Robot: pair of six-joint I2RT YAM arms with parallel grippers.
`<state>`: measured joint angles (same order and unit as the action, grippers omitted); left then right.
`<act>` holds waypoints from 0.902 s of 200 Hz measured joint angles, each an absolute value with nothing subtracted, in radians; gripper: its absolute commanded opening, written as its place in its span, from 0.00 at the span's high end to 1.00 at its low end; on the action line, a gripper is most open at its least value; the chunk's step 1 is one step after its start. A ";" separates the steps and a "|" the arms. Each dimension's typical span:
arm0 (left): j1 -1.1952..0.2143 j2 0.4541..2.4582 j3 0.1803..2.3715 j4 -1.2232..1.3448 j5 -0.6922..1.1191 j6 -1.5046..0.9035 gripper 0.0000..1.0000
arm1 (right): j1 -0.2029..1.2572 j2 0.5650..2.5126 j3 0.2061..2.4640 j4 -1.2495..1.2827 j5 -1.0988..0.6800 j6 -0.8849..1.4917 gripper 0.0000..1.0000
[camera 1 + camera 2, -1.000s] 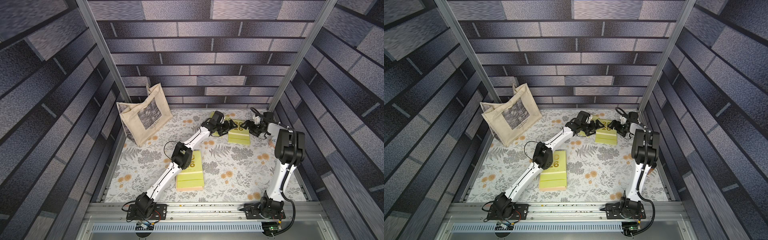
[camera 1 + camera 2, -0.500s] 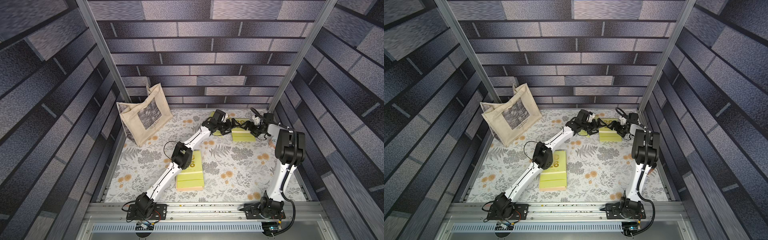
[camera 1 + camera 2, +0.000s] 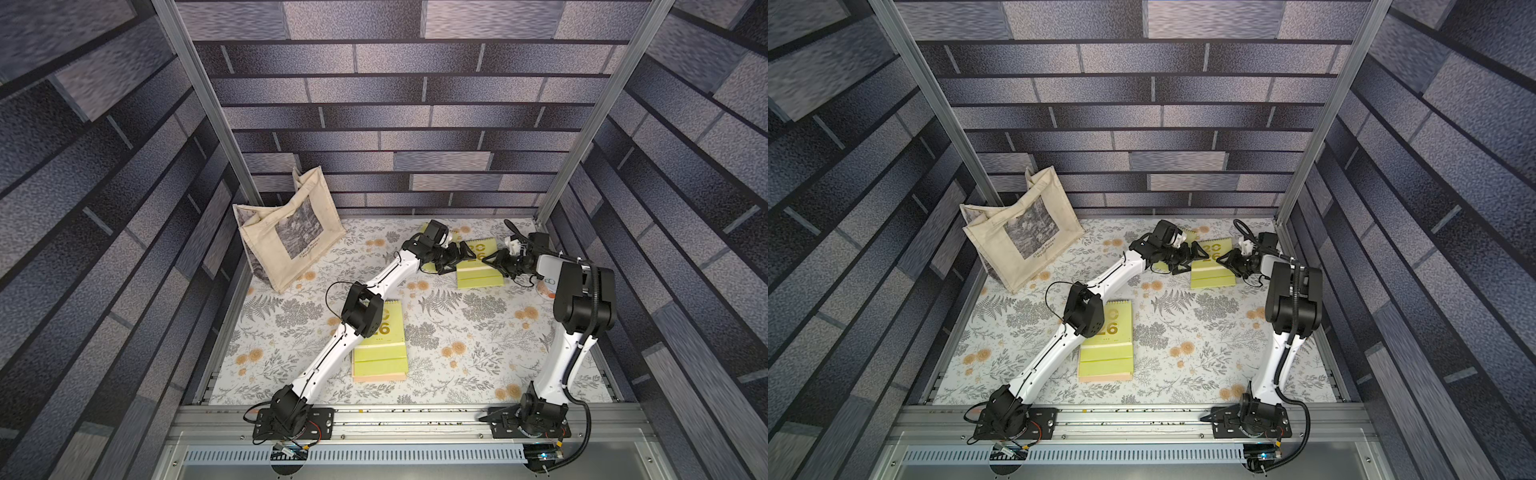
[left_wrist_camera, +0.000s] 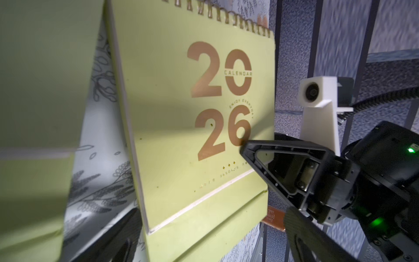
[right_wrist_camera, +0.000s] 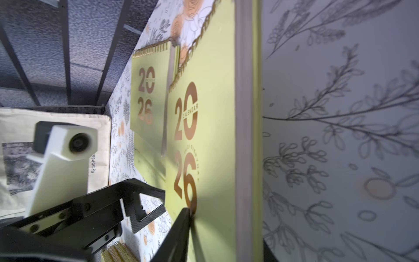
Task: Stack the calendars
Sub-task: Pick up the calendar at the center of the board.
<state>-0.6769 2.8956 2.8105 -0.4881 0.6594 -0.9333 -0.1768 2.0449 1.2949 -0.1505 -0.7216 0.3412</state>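
Note:
A lime-green calendar (image 3: 478, 268) (image 3: 1212, 268) with a gold "2026" cover lies at the back right, between both grippers. My right gripper (image 3: 490, 260) (image 5: 226, 233) is closing on its right edge, one finger (image 5: 179, 231) on the cover and the other under it. My left gripper (image 3: 457, 261) (image 4: 208, 245) stands open at the calendar's (image 4: 192, 113) left edge, its jaws wide on either side. A second green calendar (image 5: 149, 97) (image 3: 424, 227) lies mostly hidden under the left wrist. A stack of calendars (image 3: 380, 347) (image 3: 1106, 349), green on top and peach-pink beneath, sits front centre.
A cream tote bag (image 3: 289, 235) (image 3: 1021, 232) stands at the back left against the wall. The left arm's elbow (image 3: 361, 309) hangs over the stack's left part. Brick-patterned walls close in the floral table (image 3: 457, 332) on three sides.
My right gripper is closing on the back calendar's right edge. The calendar shifted and turned slightly between the two grippers. The left gripper stayed open beside it.

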 measured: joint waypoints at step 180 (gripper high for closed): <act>-0.607 2.747 2.810 -0.466 0.873 -0.867 0.00 | -0.155 1.658 1.137 -0.020 -0.796 0.505 1.00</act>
